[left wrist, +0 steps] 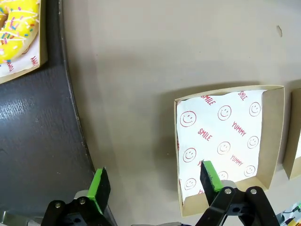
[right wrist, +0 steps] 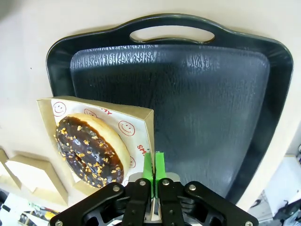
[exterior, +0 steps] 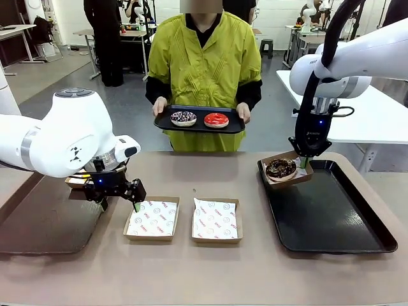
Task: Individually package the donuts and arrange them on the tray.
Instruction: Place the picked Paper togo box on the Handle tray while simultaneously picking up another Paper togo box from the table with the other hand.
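Operator: State of the right gripper (exterior: 305, 160)?

Technician: Closed. In the right wrist view both green pads (right wrist: 148, 165) are pinched together on the side wall of the held box (right wrist: 141, 123). The chocolate donut (right wrist: 89, 151), topped with pale crumbs, lies inside that box on printed paper.

Operator: Location of the held box?

Technician: At the far left corner of the black tray (exterior: 331, 217), overlapping the tray's left rim. Whether it rests on the tray or hangs just above it cannot be told.

Operator: State of the left gripper (exterior: 120, 204)?

Technician: Open, with the fingers wide apart and nothing between them. In the left wrist view one finger (left wrist: 210, 176) is over the edge of the first empty box (left wrist: 230, 127). The other is over the bare table (left wrist: 164, 47), just beside the dark tray (left wrist: 33, 141).

Operator: Remaining donuts?

Technician: The yellow donut (left wrist: 16, 21), with coloured sprinkles, sits in its own box on the dark tray, near the tray's edge. The sprinkled donut (exterior: 183, 118) and the red donut (exterior: 216, 120) lie side by side, unboxed, on a small tray (exterior: 199, 129). A person (exterior: 204, 57) holds this tray in both hands at the far side of the table.

Operator: Other packaging?

Technician: The second empty box (exterior: 217, 220) stands just beside the first. Both are lined with printed paper and sit between the two large trays.
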Tool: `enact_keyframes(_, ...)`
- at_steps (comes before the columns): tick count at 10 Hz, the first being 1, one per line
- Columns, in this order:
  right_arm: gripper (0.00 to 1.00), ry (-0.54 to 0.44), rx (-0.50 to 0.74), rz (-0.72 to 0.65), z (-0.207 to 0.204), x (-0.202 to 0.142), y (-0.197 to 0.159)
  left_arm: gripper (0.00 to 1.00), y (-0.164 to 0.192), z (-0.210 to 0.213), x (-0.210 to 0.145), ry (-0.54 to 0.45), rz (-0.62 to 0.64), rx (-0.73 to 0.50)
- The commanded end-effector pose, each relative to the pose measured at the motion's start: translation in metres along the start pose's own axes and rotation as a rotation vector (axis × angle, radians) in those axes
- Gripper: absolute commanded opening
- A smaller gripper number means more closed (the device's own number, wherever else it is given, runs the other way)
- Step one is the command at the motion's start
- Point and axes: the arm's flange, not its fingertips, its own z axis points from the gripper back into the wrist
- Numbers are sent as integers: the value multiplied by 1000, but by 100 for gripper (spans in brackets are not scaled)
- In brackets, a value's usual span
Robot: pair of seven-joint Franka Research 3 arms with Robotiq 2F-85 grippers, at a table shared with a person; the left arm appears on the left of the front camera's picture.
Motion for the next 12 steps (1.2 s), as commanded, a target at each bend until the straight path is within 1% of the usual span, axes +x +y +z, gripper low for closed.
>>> enact_keyframes(1,2,-15,1,-3,0,-4,-1,100,-1,0,0,-2,-2,1)
enact_keyframes(2,2,0,0,0,0,0,0,100,0,0,0,0,0,0)
enact_keyframes(3,2,-22,6,6,-6,3,-2,100,-3,-2,-1,28,-14,-3)
enact_keyframes(4,2,-55,15,-22,-10,6,-7,100,-6,-4,-2,39,-31,-14)
enact_keyframes(7,2,-98,23,-41,-20,11,-13,100,-13,-18,-2,45,-36,-9)
enact_keyframes(10,2,-75,30,-36,-31,25,-14,100,-25,-31,9,67,-39,16)
enact_keyframes(11,2,-69,27,-19,-34,28,-14,100,-26,-32,11,57,-42,13)
enact_keyframes(12,53,-59,37,-4,-35,28,-15,100,-26,-27,12,45,-52,-4)
